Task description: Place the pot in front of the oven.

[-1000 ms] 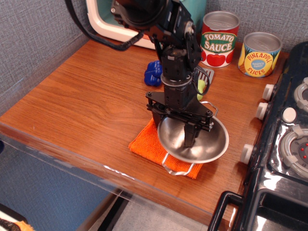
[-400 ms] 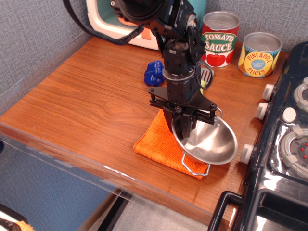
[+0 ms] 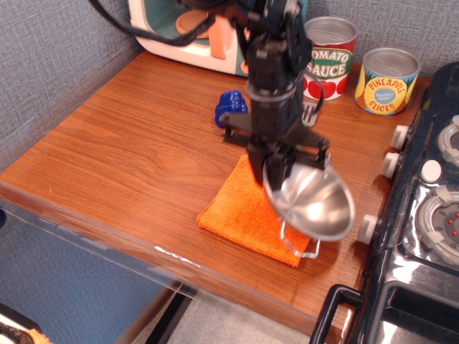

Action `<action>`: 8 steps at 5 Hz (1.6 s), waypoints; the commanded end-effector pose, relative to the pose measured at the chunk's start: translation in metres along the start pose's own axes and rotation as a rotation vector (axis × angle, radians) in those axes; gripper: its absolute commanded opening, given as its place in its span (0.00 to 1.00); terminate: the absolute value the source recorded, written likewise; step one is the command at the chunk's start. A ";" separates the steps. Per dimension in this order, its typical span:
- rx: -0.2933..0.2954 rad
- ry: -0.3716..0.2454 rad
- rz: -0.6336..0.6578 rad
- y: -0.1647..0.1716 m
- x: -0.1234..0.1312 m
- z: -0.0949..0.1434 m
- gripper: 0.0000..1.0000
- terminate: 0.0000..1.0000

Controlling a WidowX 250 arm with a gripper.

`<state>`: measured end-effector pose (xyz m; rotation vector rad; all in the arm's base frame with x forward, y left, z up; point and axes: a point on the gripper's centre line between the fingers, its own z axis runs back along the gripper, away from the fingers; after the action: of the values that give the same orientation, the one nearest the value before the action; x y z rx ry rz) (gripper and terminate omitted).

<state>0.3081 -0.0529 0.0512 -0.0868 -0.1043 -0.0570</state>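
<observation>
The pot (image 3: 314,206) is a shiny steel bowl with wire loop handles. It hangs tilted above the right part of the orange cloth (image 3: 247,213), its mouth turned to the front right. My gripper (image 3: 275,174) is shut on the pot's far-left rim and holds it off the cloth. The oven (image 3: 188,32), teal with a cream frame and salmon handle, stands at the back left, partly hidden by my arm.
A tomato sauce can (image 3: 328,57) and a pineapple slices can (image 3: 387,80) stand at the back right. A blue toy (image 3: 230,107) lies behind the cloth. The black stove (image 3: 423,215) with white knobs is on the right. The table's front edge (image 3: 143,247) is close.
My gripper closed on the pot's rim and lifted it off the cloth, moving up and slightly right. The pot now hangs tilted. The cloth is more exposed.
</observation>
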 end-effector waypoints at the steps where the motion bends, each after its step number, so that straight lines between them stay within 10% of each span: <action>1: 0.027 -0.120 0.081 0.053 0.058 0.068 0.00 0.00; 2: 0.137 -0.081 0.142 0.101 0.075 0.078 0.00 0.00; 5: 0.205 -0.054 0.404 0.225 0.076 0.077 0.00 0.00; 8: 0.289 0.051 0.461 0.240 0.080 0.038 0.00 0.00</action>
<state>0.4009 0.1836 0.0500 0.1680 0.0121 0.4199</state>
